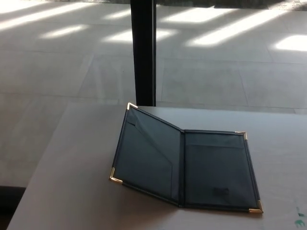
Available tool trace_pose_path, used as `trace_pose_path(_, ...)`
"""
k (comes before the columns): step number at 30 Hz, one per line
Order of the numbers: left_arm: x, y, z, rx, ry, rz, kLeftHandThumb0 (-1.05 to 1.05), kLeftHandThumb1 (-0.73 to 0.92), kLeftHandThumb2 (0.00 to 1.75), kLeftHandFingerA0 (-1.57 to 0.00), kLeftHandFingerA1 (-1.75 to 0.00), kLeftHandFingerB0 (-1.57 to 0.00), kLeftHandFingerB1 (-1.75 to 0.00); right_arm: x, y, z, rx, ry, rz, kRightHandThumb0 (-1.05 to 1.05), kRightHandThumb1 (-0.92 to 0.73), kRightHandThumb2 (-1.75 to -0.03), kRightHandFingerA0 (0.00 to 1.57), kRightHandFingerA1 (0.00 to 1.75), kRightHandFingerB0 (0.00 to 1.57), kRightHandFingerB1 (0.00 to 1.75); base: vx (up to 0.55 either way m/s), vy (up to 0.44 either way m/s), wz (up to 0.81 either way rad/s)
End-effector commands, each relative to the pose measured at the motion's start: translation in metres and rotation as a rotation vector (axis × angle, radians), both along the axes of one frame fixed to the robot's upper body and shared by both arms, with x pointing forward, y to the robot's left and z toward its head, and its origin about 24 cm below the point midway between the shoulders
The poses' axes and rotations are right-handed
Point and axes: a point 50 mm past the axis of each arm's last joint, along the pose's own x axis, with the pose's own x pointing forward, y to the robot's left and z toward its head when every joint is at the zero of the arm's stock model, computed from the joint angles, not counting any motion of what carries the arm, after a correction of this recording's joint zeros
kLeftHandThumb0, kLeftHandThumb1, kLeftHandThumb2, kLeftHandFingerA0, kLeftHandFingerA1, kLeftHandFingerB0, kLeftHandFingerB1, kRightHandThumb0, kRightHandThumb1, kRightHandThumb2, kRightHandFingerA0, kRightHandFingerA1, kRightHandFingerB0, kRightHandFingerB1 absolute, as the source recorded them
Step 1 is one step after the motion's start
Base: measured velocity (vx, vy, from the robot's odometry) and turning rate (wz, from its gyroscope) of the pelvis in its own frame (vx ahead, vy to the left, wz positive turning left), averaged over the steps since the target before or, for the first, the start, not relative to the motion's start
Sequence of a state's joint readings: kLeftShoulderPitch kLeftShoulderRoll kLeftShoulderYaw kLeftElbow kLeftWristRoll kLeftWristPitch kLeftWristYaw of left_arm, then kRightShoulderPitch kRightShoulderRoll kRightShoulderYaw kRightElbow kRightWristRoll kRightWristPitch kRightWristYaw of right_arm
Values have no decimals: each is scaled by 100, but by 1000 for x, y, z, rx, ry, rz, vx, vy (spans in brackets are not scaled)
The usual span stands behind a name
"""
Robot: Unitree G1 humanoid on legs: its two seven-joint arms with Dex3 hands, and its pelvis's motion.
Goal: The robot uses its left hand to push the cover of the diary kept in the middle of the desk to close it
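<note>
The diary (184,165) lies open near the middle of the desk (72,191), a dark folder-like cover with gold metal corners. Its right half rests flat on the desk surface, while the left cover (148,155) stands raised at a slant from the spine, its outer edge lifted off the desk and its inner pockets facing up and to the right. Neither of the robot's hands shows in the head view, so whether their fingers are apart or together cannot be told, and the push on the cover looks not yet begun. Since the left cover is already partly raised, the risk from here is likely in how the left hand meets it: a push low on the outer edge or along the desk could slide the whole diary to the right instead of swinging the cover over the spine, and a push from above could flatten the cover back open. A light, smooth cover on a smooth desk probably shifts easily. Beyond the desk, a dark vertical post (143,50) rises behind the diary, and sunlit floor tiles (230,57) stretch away past it.
</note>
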State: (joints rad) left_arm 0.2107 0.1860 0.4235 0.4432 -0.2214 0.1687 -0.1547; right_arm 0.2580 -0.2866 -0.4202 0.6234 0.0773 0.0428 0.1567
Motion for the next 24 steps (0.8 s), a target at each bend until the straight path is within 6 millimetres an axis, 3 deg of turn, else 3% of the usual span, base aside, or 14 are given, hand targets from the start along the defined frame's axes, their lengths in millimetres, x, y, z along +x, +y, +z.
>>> trace_pose_path(1, 12, 19, 48, -415, -398, 353, -57, 86, 71, -6, -35, -6, -19, 1, -37, 40, 134, -282, -195, -73, -91, -67, 56, 62, 45, 43, 0, 0, 0)
trace_pose_path(4, 23, 24, 67, -345, -484, 444, -63, 92, 73, -8, -41, -5, -25, -1, -35, 42, 135, -284, -173, -72, -92, -68, 56, 61, 45, 42, 0, 0, 0)
trace_pose_path(5, 28, 26, 73, -316, -512, 472, -65, 92, 73, -9, -43, -6, -27, -1, -34, 41, 139, -282, -168, -68, -73, -110, 49, 67, 36, 54, 0, 0, 0)
trace_pose_path(6, 31, 29, 79, -297, -531, 486, -65, 92, 73, -9, -43, -6, -27, -2, -33, 39, 143, -282, -163, -68, -73, -110, 49, 67, 36, 54, 0, 0, 0)
trace_pose_path(7, 36, 29, 85, -286, -565, 504, -65, 92, 71, -9, -43, -8, -31, -1, -33, 40, 145, -286, -168, -73, -92, -68, 54, 61, 43, 42, 0, 0, 0)
trace_pose_path(8, 44, 28, 92, -285, -596, 497, -71, 92, 74, -4, -37, -10, -33, 0, -33, 42, 144, -291, -165, -73, -92, -68, 55, 64, 45, 42, 0, 0, 0)
trace_pose_path(9, 52, 27, 101, -297, -644, 483, -65, 91, 68, -10, -38, -9, -31, 1, -32, 43, 150, -296, -178, -67, -73, -112, 52, 70, 38, 56, 0, 0, 0)
trace_pose_path(12, 72, 12, 127, -313, -741, 372, -62, 92, 72, -8, -32, -7, -27, 2, -34, 42, 150, -288, -182, -68, -73, -111, 53, 70, 40, 57, 0, 0, 0)
trace_pose_path(13, 80, 7, 136, -317, -765, 329, -70, 74, 107, -4, -35, -1, -33, 2, -34, 43, 148, -288, -172, -73, -92, -68, 55, 65, 45, 46, 0, 0, 0)
trace_pose_path(20, 135, -41, 184, -462, -888, 138, -73, 88, 114, 0, -22, 0, -24, 3, -35, 44, 148, -293, -167, -72, -92, -68, 56, 64, 45, 43, 0, 0, 0)
trace_pose_path(21, 147, -51, 188, -519, -890, 108, -71, 92, 115, 0, -18, 0, -19, 3, -34, 43, 149, -294, -165, -78, -74, -91, 55, 67, 41, 52, 0, 0, 0)
trace_pose_path(22, 150, -53, 189, -528, -888, 97, -66, 92, 119, 0, -22, 0, -24, 4, -34, 43, 153, -296, -164, -77, -74, -91, 55, 68, 41, 52, 0, 0, 0)
trace_pose_path(23, 154, -58, 189, -534, -883, 86, -66, 92, 120, 0, -24, 0, -25, 4, -32, 44, 159, -302, -161, -72, -92, -68, 55, 64, 44, 45, 0, 0, 0)
trace_pose_path(24, 160, -66, 187, -559, -878, 102, -63, 92, 123, 0, -27, 0, -28, 5, -32, 45, 156, -303, -159, -73, -92, -68, 56, 64, 45, 45, 0, 0, 0)
